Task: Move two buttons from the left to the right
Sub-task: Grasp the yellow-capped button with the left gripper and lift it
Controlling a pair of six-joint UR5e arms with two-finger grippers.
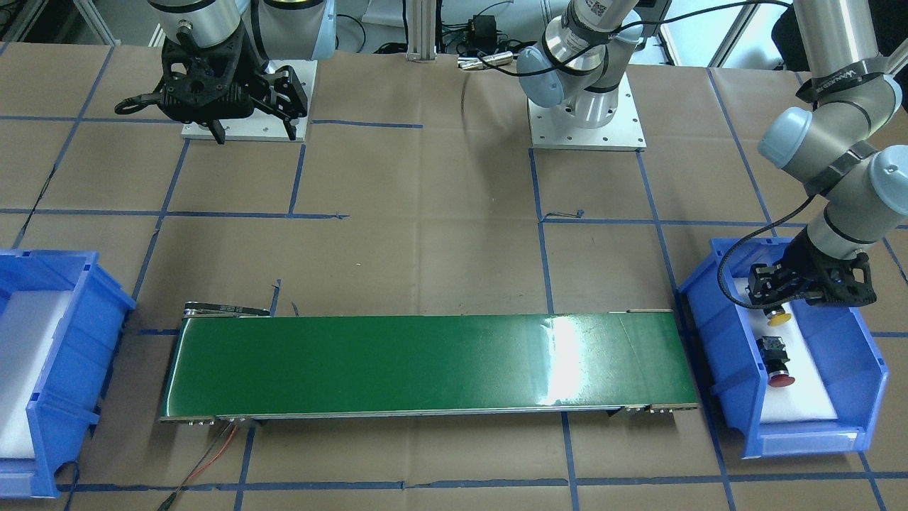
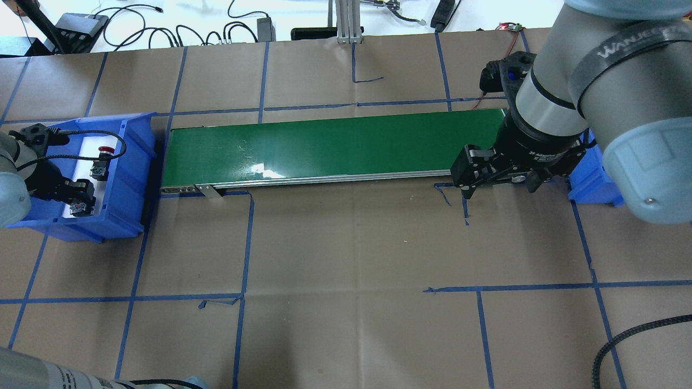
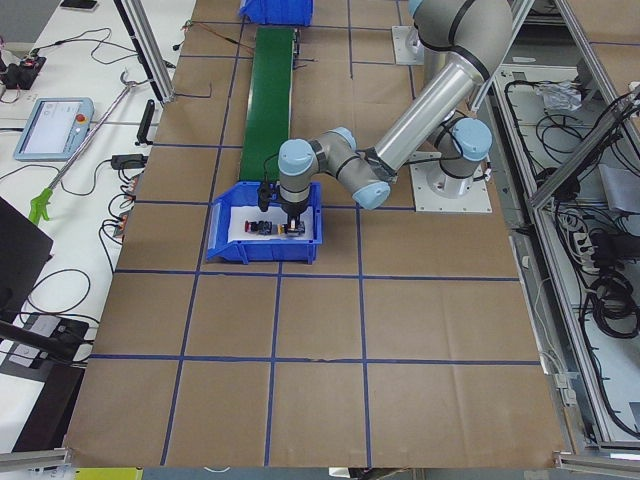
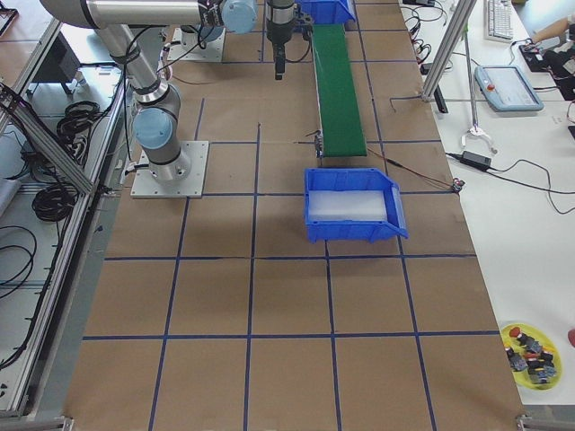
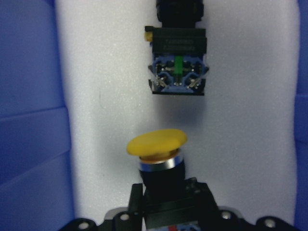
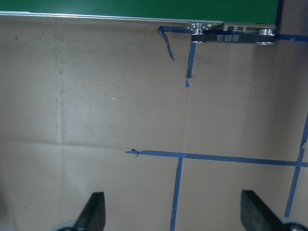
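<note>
The yellow button has its black body between my left gripper's jaws, cap sticking out; it also shows in the front view. My left gripper is shut on it low inside the blue bin on my left, over white foam. The red button lies on the foam just beyond, its contact block facing the wrist camera. My right gripper hangs open and empty above the brown paper, near the belt's right end; its fingers stand wide apart.
A green conveyor belt runs between the two bins. A second blue bin with white foam and nothing else showing stands at the belt's right end. Blue tape lines cross the paper-covered table. A yellow dish of spare parts sits on a side table.
</note>
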